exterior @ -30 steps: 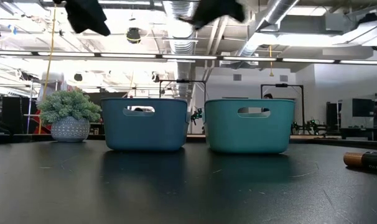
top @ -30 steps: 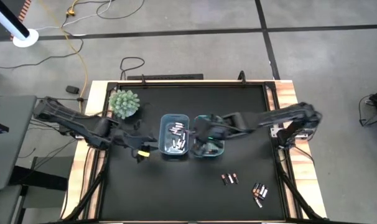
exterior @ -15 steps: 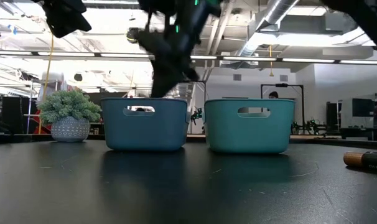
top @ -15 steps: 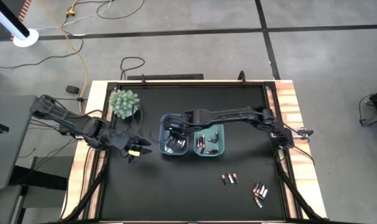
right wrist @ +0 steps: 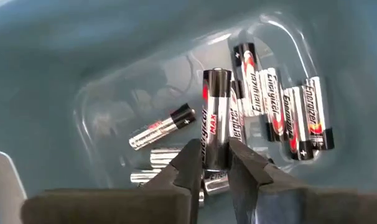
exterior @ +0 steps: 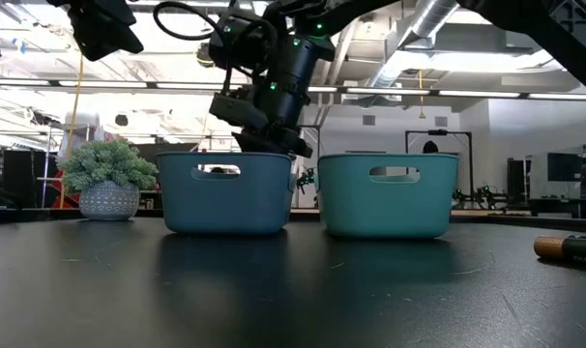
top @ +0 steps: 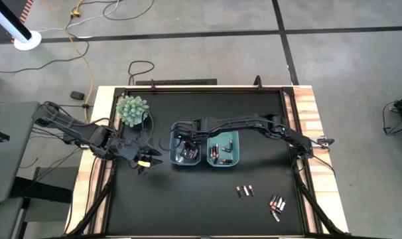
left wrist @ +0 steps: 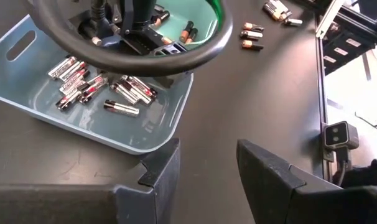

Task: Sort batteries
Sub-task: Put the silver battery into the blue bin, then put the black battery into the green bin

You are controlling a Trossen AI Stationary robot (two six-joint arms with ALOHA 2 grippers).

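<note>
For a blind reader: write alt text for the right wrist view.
The right gripper holds a silver battery upright between its fingers, just above the floor of a blue bin. More silver batteries lie loose in the bin below.

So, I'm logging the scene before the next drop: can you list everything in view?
left bin: one, blue, table centre, silver batteries inside
right bin: one, teal, beside it, dark copper-ended batteries inside
loose batteries: two small clusters, front right of the table
held battery: one, silver, between the right gripper's fingers
potted plant: one, green, back left
table: black top
left gripper: open, left of the blue bin
right gripper: over the blue bin
</note>
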